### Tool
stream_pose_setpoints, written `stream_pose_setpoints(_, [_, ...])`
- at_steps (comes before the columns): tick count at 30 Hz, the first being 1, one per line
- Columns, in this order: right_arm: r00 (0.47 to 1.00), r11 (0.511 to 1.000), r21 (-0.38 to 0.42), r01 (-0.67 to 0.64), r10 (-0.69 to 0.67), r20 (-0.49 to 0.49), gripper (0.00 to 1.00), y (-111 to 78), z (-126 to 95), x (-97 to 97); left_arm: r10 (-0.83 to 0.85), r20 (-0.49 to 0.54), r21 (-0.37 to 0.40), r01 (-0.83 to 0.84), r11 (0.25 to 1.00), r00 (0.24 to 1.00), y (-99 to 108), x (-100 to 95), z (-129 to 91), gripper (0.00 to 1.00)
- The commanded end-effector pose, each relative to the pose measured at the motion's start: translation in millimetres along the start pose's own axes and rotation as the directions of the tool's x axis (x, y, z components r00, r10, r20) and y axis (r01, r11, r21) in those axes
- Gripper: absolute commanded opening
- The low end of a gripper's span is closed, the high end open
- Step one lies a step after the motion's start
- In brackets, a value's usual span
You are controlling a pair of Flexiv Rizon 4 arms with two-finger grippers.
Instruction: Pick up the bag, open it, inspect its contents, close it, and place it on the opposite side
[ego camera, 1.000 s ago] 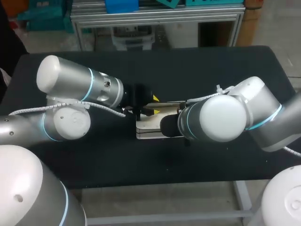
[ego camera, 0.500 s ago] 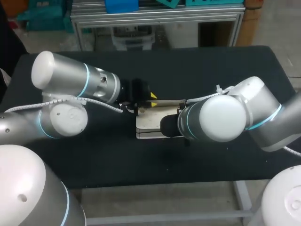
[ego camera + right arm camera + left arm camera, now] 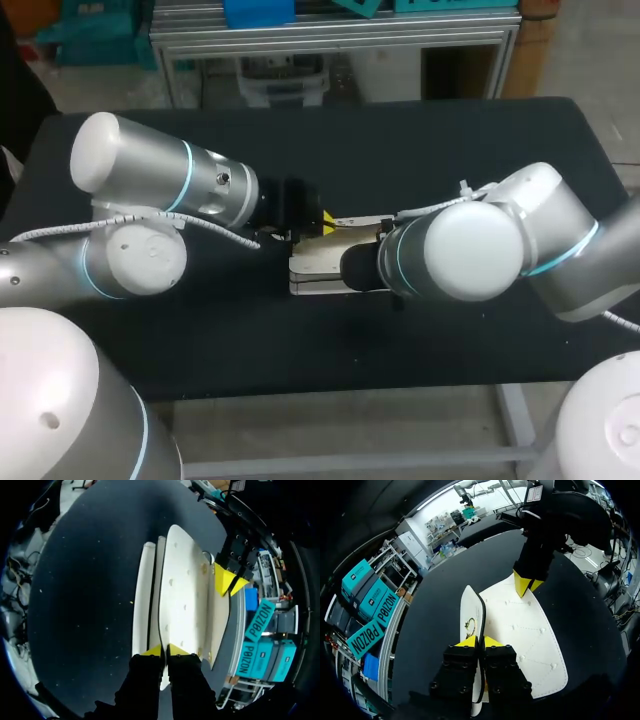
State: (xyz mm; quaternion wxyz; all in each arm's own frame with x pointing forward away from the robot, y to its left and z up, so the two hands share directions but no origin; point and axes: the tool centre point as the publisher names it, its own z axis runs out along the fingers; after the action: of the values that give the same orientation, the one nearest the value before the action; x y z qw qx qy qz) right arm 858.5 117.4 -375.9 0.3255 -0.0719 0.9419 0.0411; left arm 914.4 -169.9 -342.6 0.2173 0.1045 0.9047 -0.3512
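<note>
The white bag (image 3: 315, 268) is pictured clamped at opposite ends, its edges pinched tight by the left gripper (image 3: 479, 641) and the right gripper (image 3: 164, 650).

Right half of the bag (image 3: 318, 270) hidden under right arm (image 3: 465, 250) from above, its contents out of sight

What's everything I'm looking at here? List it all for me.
table: one, black, under everything
bag: one, white with dark edging, lying at the table's middle
ring: one, gold, on the bag's narrow side, just ahead of the left gripper
left arm: one, silver-grey, coming in from the left
right arm: one, silver-grey, coming in from the right
left gripper: one, black with yellow tips, shut on the bag's edge
right gripper: one, black with yellow tips, shut on the bag's opposite end
</note>
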Motion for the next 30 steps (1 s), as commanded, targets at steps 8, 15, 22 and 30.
stream_pose_setpoints(8, [0.932, 1.0, -0.008, 0.001, 0.002, 0.362, 0.0, -0.9, 4.3, 4.5, 0.048, -0.038, 0.022, -0.047, 0.999, 0.998, 10.2, 29.6, 8.6, 0.0])
stream_pose_setpoints(15, [0.932, 1.0, -0.008, 0.001, 0.002, 0.362, 0.0, -0.9, 4.3, 4.5, 0.069, -0.097, -0.002, -0.069, 0.998, 0.993, 18.1, 36.1, 13.4, 0.0])
stream_pose_setpoints(22, [0.932, 1.0, -0.008, 0.001, 0.002, 0.362, 0.0, -0.9, 4.3, 4.5, 0.044, -0.074, -0.011, -0.045, 0.999, 0.996, 19.1, 26.8, 9.4, 0.14])
stream_pose_setpoints(30, [0.932, 1.0, -0.008, 0.001, 0.002, 0.362, 0.0, -0.9, 4.3, 4.5, 0.059, -0.025, 0.016, -0.058, 0.998, 0.998, 7.2, 16.6, -0.5, 0.31])
